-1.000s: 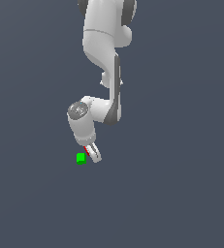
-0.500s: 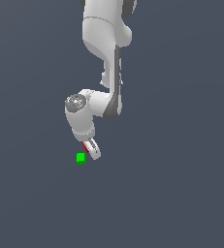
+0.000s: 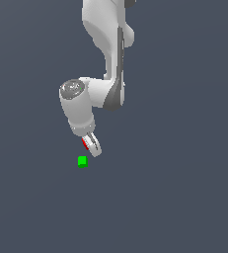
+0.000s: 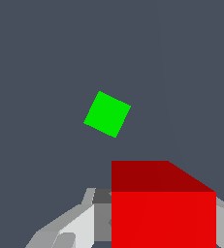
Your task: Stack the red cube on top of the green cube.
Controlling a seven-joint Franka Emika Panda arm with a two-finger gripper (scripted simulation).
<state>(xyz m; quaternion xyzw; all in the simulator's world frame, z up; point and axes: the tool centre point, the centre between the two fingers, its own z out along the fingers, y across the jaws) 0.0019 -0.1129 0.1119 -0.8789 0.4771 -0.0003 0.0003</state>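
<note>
Arm lifted since earlier; fingers (image 3: 92, 145) clamped on red cube (image 4: 163, 208), clear of green cube (image 3: 82, 161).

The table (image 3: 184, 197) is flat, plain dark gray-blue w/ no marks, and just one thing sits right on it, the green cube (image 3: 82, 161), small and bright, turned at a slant in the wrist view (image 4: 107, 114).

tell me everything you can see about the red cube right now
The red cube is a plain, bright red block with flat, unmarked faces, its side face shaded darker. It sits clamped between the fingers of the gripper, lifted off the grey surface. It touches nothing else; the green cube lies apart from it, lower in the exterior view.
</note>
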